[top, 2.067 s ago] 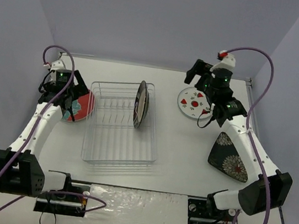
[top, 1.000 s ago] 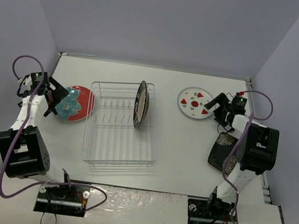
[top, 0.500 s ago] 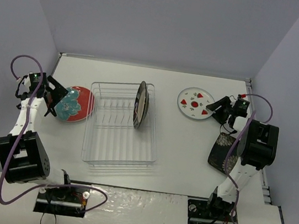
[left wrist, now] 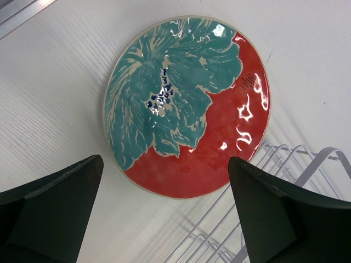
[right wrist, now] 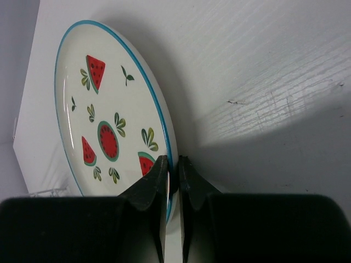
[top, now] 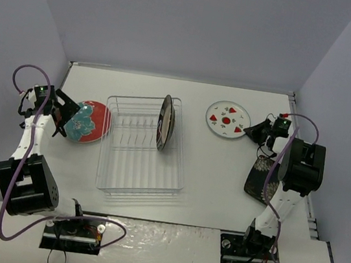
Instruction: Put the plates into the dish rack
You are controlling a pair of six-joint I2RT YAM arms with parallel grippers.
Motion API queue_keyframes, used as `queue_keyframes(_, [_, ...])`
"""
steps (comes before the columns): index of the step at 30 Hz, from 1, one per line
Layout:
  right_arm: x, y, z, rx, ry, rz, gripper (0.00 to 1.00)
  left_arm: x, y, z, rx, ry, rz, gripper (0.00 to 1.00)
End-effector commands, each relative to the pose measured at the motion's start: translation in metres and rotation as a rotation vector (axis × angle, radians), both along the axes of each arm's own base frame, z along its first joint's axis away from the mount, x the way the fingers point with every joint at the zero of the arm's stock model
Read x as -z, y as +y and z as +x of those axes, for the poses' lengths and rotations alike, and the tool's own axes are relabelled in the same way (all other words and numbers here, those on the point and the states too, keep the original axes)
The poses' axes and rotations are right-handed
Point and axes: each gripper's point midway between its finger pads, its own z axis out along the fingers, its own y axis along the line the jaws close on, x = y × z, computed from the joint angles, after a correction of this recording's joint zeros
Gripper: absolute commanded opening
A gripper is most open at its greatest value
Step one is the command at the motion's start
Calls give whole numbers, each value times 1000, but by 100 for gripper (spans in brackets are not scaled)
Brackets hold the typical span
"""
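Note:
The white watermelon plate (top: 227, 119) (right wrist: 104, 120) lies at the back right, and my right gripper (top: 252, 130) (right wrist: 173, 167) is shut on its right rim. The red plate with teal flowers (top: 87, 122) (left wrist: 186, 101) lies left of the dish rack (top: 141, 145). My left gripper (top: 66, 115) (left wrist: 164, 211) hovers wide open at that plate's left edge, holding nothing. A plate with a dark striped rim (top: 165, 122) stands upright in the rack's back right part. The black square plate with white flowers (top: 267, 180) lies flat on the table, partly under the right arm.
The rack's wire corner (left wrist: 296, 164) shows beside the red plate in the left wrist view. Grey walls close in the table on three sides. Both arm bases and their cables sit at the near edge.
My right gripper has shut on the rim of the watermelon plate, which has shifted slightly left and back. The left arm has moved down and sideways over the red plate.

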Motion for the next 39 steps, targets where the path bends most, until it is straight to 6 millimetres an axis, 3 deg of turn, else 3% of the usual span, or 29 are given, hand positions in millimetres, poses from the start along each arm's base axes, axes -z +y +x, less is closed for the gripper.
queue_keyframes(1, [-45, -16, 6, 38, -116, -149, 0, -29, 4, 8, 5, -93, 38, 97])
queue_keyframes(3, [-90, -20, 8, 53, -212, -228, 0, -30, 4, 7, 6, -99, 38, 97])
queue_keyframes(9, [-186, -30, -4, 157, -348, -416, 0, -32, 2, 6, 12, -114, 39, 97])
queue_keyframes(19, [-268, -18, -21, 152, -537, -417, 0, -36, -2, 6, 32, -136, 32, 97])
queue_keyframes(26, [-363, 9, -23, 132, -690, -501, 0, -38, -7, 9, 52, -152, 19, 97])
queue_keyframes(27, [-359, 11, -21, 123, -676, -498, 0, -39, -7, 9, 54, -157, 17, 97])
queue_keyframes(28, [-381, 16, -19, 117, -716, -480, 0, -38, -8, 10, 58, -158, 13, 97])
queue_keyframes(31, [-400, 30, -10, 77, -746, -433, 0, -38, -9, 11, 69, -162, 9, 97])
queue_keyframes(39, [-435, 107, 21, -74, -842, -259, 0, -37, -13, 13, 89, -171, -2, 97])
